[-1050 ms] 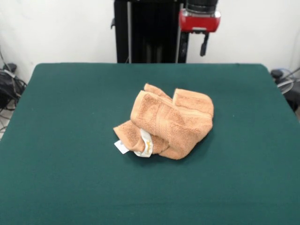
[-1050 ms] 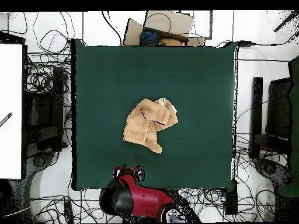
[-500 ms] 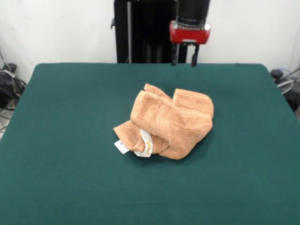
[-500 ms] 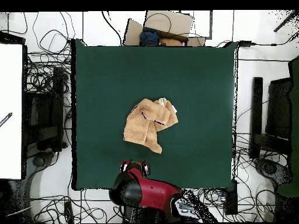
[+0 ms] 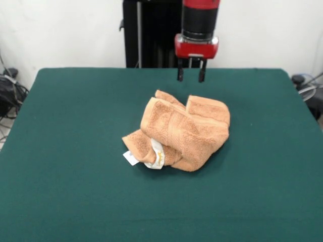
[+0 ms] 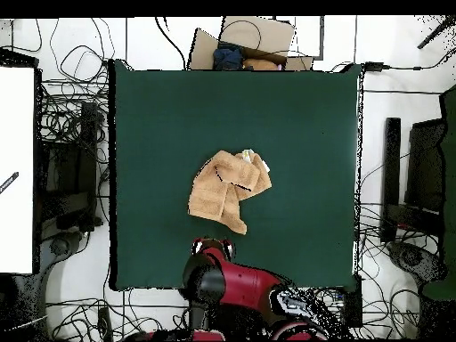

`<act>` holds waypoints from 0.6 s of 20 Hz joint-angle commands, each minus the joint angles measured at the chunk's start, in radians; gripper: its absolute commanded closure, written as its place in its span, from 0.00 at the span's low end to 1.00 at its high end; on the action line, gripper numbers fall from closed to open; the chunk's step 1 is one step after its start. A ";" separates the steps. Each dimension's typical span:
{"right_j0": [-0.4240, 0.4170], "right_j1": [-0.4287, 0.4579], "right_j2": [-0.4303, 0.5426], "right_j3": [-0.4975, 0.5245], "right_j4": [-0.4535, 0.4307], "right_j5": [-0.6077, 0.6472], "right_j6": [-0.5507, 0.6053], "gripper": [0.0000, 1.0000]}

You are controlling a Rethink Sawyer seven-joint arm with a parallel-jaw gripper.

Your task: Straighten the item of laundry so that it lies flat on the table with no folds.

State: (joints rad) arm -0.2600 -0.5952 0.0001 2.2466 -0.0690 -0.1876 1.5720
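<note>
In the front view the small orange-tan terry-cloth towel (image 5: 180,133) sits crumpled in a bunched heap just right of the middle of the large dark green felt-covered table (image 5: 70,121), with several folds stacked over each other and its white tags (image 5: 146,157) sticking out at the heap's 7 o'clock edge. The red and black gripper (image 5: 191,75) hangs at about 12 o'clock from the heap, above the table's far strip, apart from the cloth; its two dark fingers (image 5: 179,73) point down with a clear gap between them, released and holding nothing. Bare green felt runs wide on every side of the heap, widest toward 9 o'clock and 6 o'clock, and no edge of the towel comes near a table edge. In the overhead view the towel (image 6: 228,190) lies near the table's (image 6: 303,116) centre, a narrower lobe reaching toward 5 o'clock. The red arm (image 6: 227,285) crosses the table's 6 o'clock edge, its gripper (image 6: 209,244) just short of that lobe. Cables crowd the floor beyond all four edges.
</note>
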 commanded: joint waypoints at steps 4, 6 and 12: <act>-0.039 0.070 0.088 -0.180 -0.050 0.076 0.087 0.00; -0.045 0.072 0.089 -0.194 -0.056 0.090 0.085 0.00; -0.057 0.073 0.089 -0.218 -0.062 0.117 0.081 0.00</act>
State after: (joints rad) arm -0.3030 -0.5470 0.0003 2.1542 -0.1023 -0.1747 1.5720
